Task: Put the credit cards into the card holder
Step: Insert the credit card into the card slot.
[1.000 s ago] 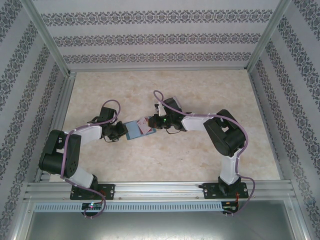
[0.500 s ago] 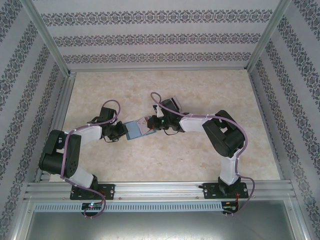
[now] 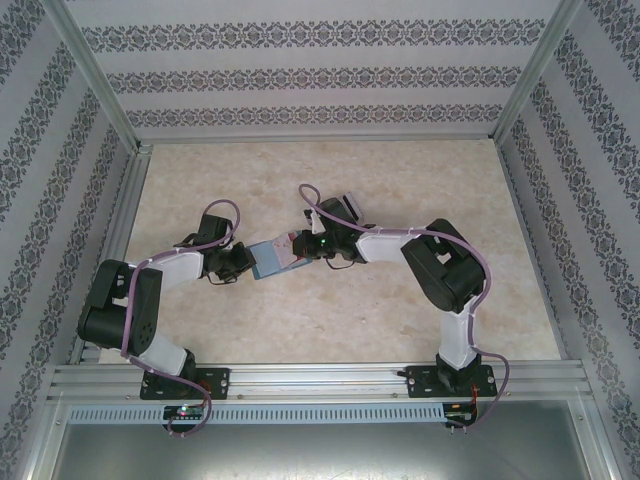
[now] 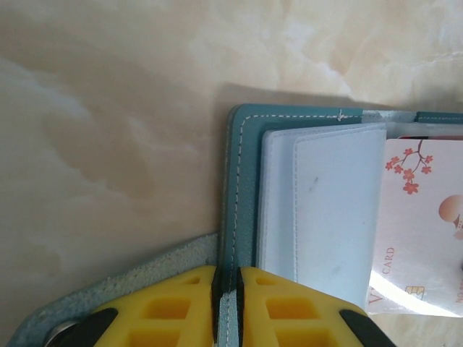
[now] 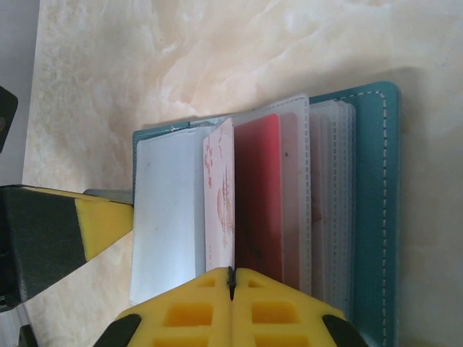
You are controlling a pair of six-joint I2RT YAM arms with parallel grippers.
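Table (image 3: 400,320): marbled beige, card holder (image 3: 268,262) open mid-table.
Sleeves (image 4: 340,210): red card (image 5: 258,195) in one.
Left gripper (image 4: 228,303): holder's 9 o'clock, clamped on its teal cover.
Right gripper (image 5: 231,285): 3 o'clock, pinching blossom card (image 5: 219,195).

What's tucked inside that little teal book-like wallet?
The teal book-like wallet holds frosted plastic sleeves. A white blossom-printed card pokes out among them, and a red card sits in one sleeve. Whether the stacked sleeves behind hold more cards is covered.
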